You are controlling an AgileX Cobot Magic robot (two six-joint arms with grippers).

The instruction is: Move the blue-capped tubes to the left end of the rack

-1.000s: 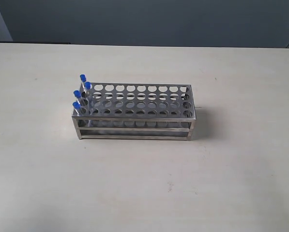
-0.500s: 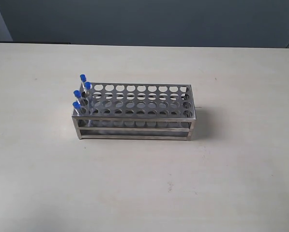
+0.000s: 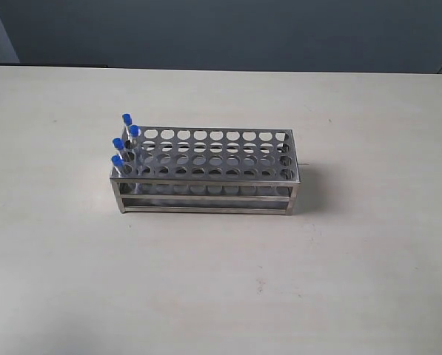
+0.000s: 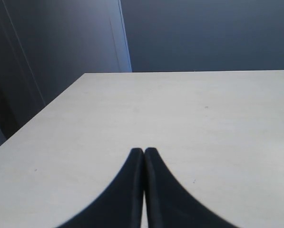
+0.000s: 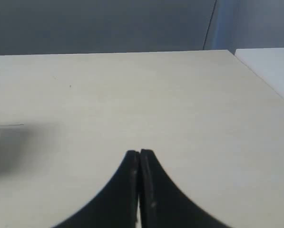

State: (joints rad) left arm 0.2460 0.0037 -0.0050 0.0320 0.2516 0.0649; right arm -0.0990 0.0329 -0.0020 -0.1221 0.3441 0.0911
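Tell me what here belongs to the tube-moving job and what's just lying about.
Job: four blue-capped tubes, the rack, left pincer and right pincer, both shut.
Just there: the table, the dark wall behind.

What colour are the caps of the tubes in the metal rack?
Bright blue. The exterior view shows the caps best, at the left end of the rack.
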